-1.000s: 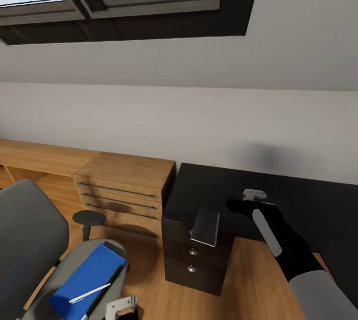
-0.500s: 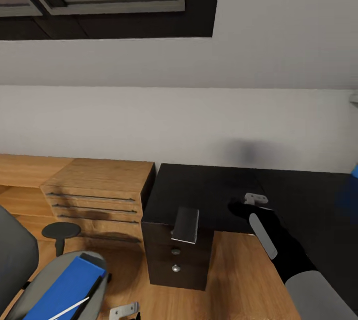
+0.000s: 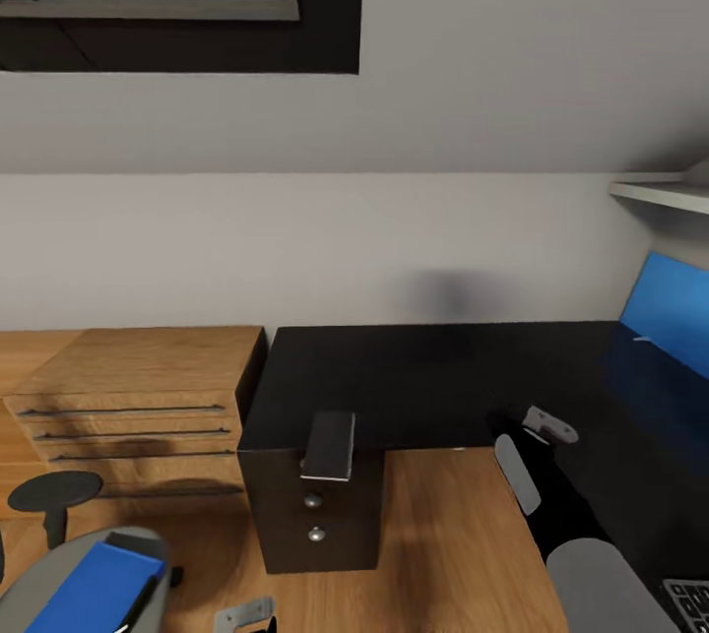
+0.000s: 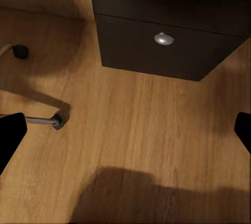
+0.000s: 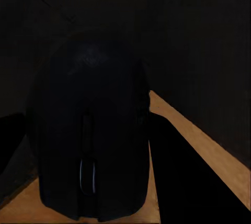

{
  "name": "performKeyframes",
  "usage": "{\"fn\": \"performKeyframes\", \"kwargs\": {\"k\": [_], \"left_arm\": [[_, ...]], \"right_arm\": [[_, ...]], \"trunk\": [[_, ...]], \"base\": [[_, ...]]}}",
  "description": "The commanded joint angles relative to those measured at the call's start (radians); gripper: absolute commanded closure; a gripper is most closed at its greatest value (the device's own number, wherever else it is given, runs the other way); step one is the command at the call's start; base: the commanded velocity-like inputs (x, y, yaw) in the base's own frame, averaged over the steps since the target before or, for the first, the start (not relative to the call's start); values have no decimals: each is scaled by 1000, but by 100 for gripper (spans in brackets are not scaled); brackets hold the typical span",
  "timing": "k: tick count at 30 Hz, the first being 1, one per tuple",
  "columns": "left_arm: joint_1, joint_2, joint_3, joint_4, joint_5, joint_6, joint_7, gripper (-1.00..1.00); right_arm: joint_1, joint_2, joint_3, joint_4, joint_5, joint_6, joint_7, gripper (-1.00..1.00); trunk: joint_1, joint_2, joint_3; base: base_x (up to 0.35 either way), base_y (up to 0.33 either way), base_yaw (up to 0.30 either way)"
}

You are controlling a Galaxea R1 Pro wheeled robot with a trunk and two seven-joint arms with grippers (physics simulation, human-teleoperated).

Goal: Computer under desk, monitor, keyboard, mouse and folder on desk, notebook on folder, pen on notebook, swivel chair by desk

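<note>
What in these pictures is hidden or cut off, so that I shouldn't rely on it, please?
- Keyboard: head view, only a corner shows; the frame edge cuts the rest.
- Blue folder on the swivel chair: head view, cropped at the bottom edge.
- Right gripper: right wrist view, the dark mouse hides its fingertips.

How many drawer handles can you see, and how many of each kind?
Round knobs on the black desk: 2
Long bar handles on the wooden drawer chest: 4
Total: 6
</note>
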Motion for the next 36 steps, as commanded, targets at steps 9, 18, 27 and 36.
{"fn": "performKeyframes", "kwargs": {"k": [9,18,27,36], "left_arm": [[0,-1,-4,61,5,2,3,-100],[0,-2,-6,62,7,-41,2,-100],[0,-1,-5,62,9,-40,2,-100],[0,-2,-1,79,11,-38,2,-100]], "right_arm": [[-1,-13,-170,75,-5,-84,-7,100],[-1,-33,-171,116,-2,-153,-6,100],[-1,-32,-165,118,2,-160,-1,100],[-1,-31,-164,118,2,-163,0,100]], "trunk": [[0,-1,0],[0,-1,0],[0,-1,0],[0,-1,0]], "base": [[0,0,-270],[0,0,-269],[0,0,-217],[212,0,-6]]}}
